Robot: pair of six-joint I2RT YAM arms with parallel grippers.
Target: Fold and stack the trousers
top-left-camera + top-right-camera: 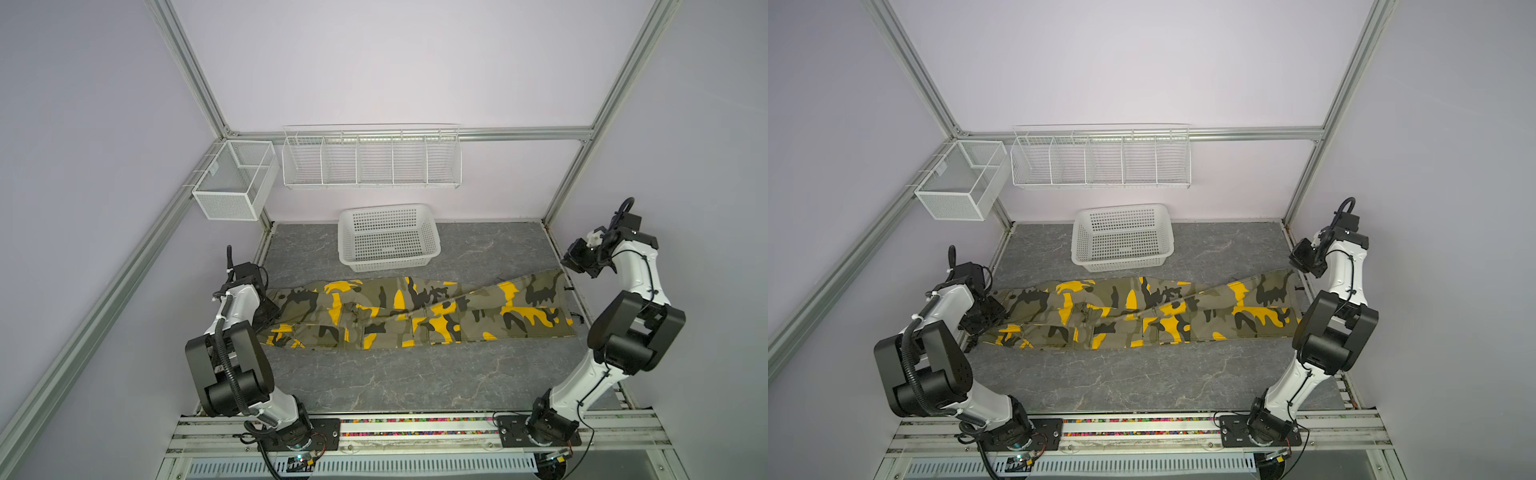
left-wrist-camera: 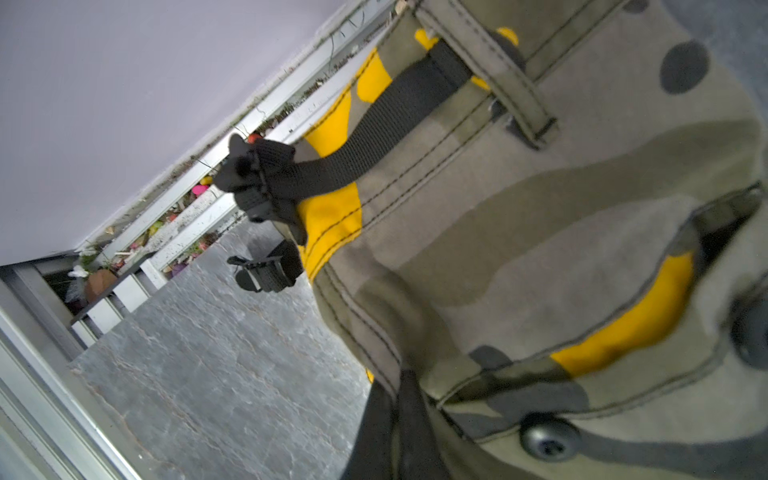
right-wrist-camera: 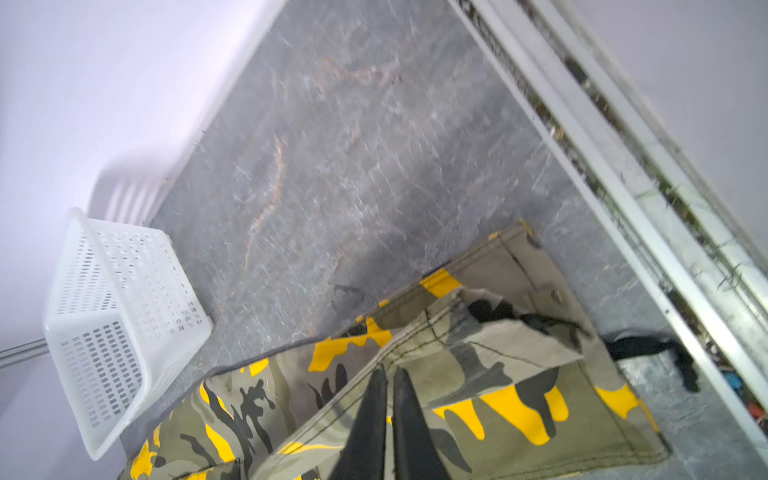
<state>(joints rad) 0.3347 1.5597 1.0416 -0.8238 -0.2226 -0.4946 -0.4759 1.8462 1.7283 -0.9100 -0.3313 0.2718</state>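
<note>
1. The trousers [image 1: 415,316] [image 1: 1142,316] lie flat in a long band across the grey table [image 1: 415,382], and span nearly its whole width.
2. Their waist end lies under the left arm at the table's left edge. Their leg end stops just short of the metal side rail [image 3: 623,199] on the right.
3. The far edge of the trousers runs just beside the front wall of the white basket [image 1: 388,262] [image 1: 1121,259]. Whether they touch cannot be told.
4. The widest bare stretch of table lies between the trousers and the front rail [image 1: 415,428]. Smaller bare patches lie on either side of the basket at the back.
5. A mesh box [image 1: 235,178] and a wire shelf [image 1: 372,160] hang on the walls above the table.
6. The left gripper [image 2: 399,374] [image 1: 268,316] is low at the waist end. Its fingers are pressed together on the waistband edge, beside a black strap [image 2: 374,137] and a pocket opening.
7. The right gripper [image 3: 388,374] [image 1: 582,266] is raised above the far right corner of the trousers. Its fingers stand almost together with only a thin slit between them, and they grip the edge of the upper trouser leg. That wrist view is fairly clear.
</note>
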